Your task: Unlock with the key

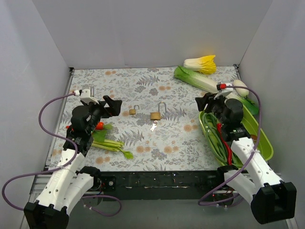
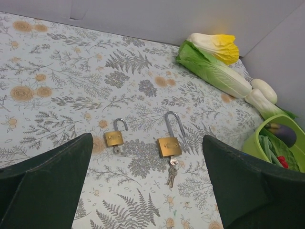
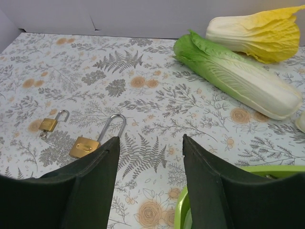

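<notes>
While left gripper point(image 1: 113, 106) and right gripper point(image 1: 201, 104) hover, fingers spread apart, keys point(image 2: 171, 175) lie flat mid-mat point(image 1: 143, 81), touching near edge of larger padlock point(image 2: 169, 146). Smaller padlock point(image 2: 114, 138) near, left. Padlock face marks too small to read. Open mat surrounds locks; green tray point(image 2: 251, 143) at right edge, cabbages point(image 3: 238, 78) along far wall.

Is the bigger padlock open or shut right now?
Open. On the bigger padlock, one shackle leg ends free, clear of the brass body, in the right wrist view. The key lies at its base.
</notes>
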